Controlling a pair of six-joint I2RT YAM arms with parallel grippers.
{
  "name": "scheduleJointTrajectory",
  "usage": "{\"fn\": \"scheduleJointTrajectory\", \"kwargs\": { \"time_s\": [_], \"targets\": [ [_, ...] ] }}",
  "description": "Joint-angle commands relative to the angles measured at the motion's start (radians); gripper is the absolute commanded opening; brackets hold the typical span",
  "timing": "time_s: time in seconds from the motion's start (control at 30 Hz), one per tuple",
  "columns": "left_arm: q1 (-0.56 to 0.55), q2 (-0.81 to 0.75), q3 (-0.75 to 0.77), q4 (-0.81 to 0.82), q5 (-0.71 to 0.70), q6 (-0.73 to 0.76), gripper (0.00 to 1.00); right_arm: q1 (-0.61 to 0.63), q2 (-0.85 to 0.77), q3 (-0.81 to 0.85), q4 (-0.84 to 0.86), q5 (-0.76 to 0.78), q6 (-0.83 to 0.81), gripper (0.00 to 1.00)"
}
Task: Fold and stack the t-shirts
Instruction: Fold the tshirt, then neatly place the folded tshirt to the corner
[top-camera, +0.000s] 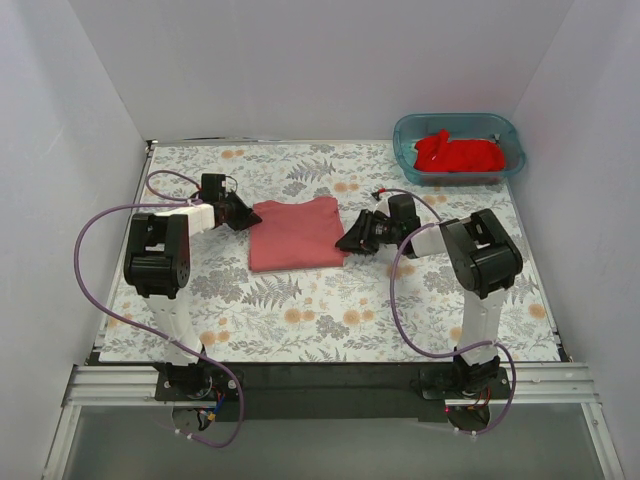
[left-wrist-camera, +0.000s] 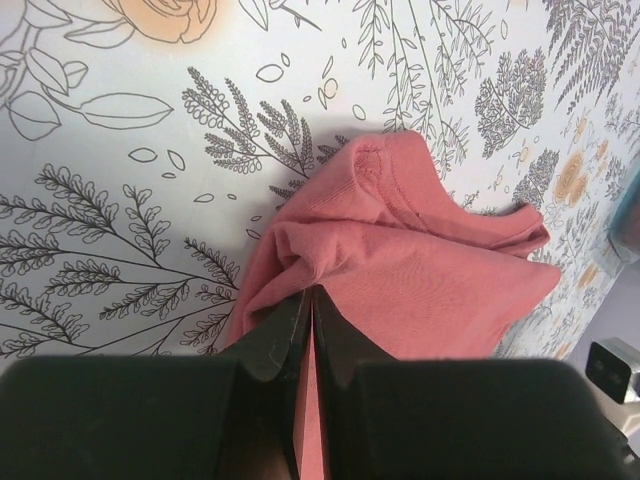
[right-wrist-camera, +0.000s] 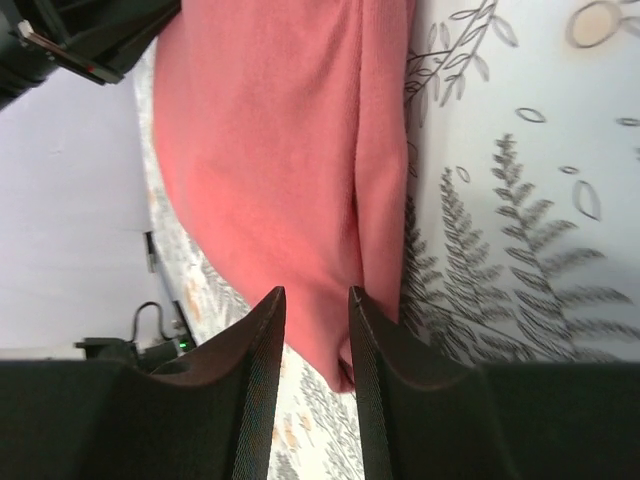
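The dusty salmon-red t-shirt lies folded into a rough rectangle on the floral table mat. My left gripper is at its upper left corner. In the left wrist view the jaws are pressed together on a bunched edge of the salmon shirt. My right gripper is at the shirt's right edge. Its jaws stand apart over the lower corner of the salmon shirt. The brighter red t-shirt lies crumpled in the teal tub.
The teal tub stands at the back right corner of the mat. White walls close in the back and both sides. Purple cables loop beside each arm. The left arm's gripper shows at the top left of the right wrist view.
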Motion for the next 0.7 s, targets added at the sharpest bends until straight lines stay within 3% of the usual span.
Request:
{"fn": "scheduleJointTrajectory", "kwargs": {
  "time_s": [0.0, 0.23, 0.47, 0.67],
  "targets": [
    [0.032, 0.011, -0.001, -0.069, -0.080, 0.030, 0.05, -0.028, -0.055, -0.013, -0.263, 0.127, -0.187, 0.39],
    [0.032, -0.133, 0.008, -0.075, -0.014, 0.044, 0.26, 0.012, -0.182, 0.171, -0.558, 0.195, -0.386, 0.45],
    [0.032, -0.438, -0.047, -0.147, -0.120, 0.142, 0.50, 0.093, -0.175, 0.278, -0.697, 0.315, -0.462, 0.52],
    [0.032, -0.676, -0.242, -0.153, -0.207, 0.197, 0.51, 0.136, -0.087, 0.369, -0.752, 0.395, -0.479, 0.54]
  ]
}}
